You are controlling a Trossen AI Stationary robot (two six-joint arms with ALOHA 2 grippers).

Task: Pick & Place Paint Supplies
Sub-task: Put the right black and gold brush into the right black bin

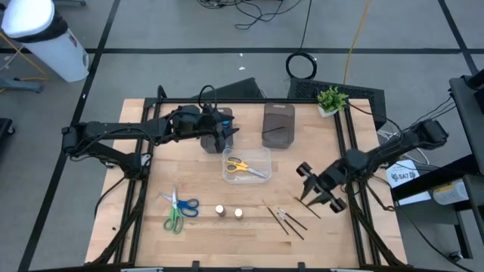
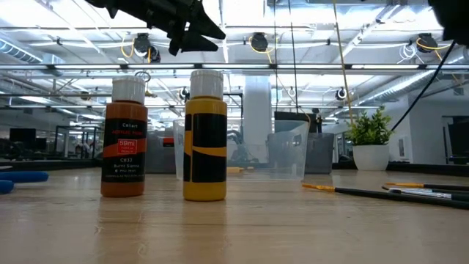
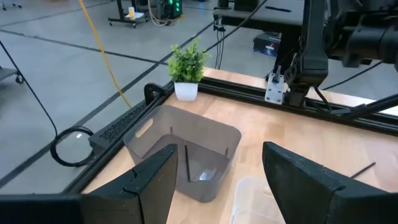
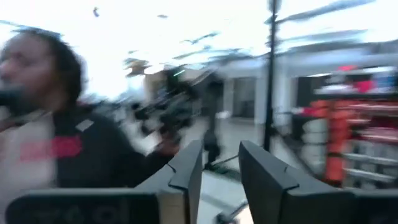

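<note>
Two small paint bottles stand upright near the table's front, one brown [image 2: 128, 139] and one yellow [image 2: 205, 136], both with pale caps [image 1: 219, 211] [image 1: 238, 214]. Thin dark brushes [image 1: 287, 220] lie to their right. Blue- and green-handled scissors [image 1: 178, 210] lie to their left. Yellow-handled scissors [image 1: 240, 166] lie in the clear box [image 1: 261, 156]. My left gripper [image 3: 217, 180] hangs open above the table at the far left of centre [image 1: 225, 139], facing the dark grey tray [image 3: 186, 140]. My right gripper [image 1: 316, 189] is raised over the table's right side, open, with nothing between its fingers [image 4: 221, 168].
The dark grey tray [image 1: 278, 125] stands at the far middle, and a small potted plant [image 1: 331, 100] at the far right corner. Black frame rails [image 1: 355, 219] run along the table's sides. A person [image 4: 50, 124] shows beyond the table in the right wrist view.
</note>
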